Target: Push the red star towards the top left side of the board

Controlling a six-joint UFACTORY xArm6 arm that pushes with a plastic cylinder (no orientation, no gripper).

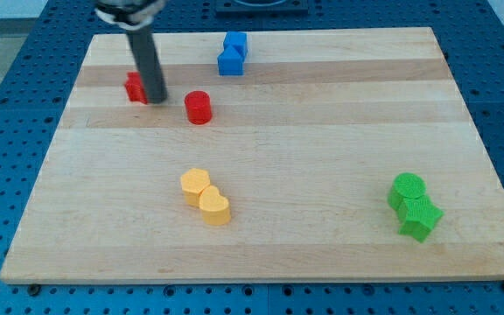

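Note:
The red star (134,87) lies near the view's top left of the wooden board (261,157), partly hidden behind my rod. My tip (155,101) rests on the board right against the star's right side. A red cylinder (198,107) stands a little to the right of my tip, apart from it.
Two blue blocks (233,53) touch each other at the view's top centre. A yellow hexagon (195,184) and a yellow heart (214,208) sit together at lower centre. A green cylinder (408,189) and a green star (420,218) sit together at lower right.

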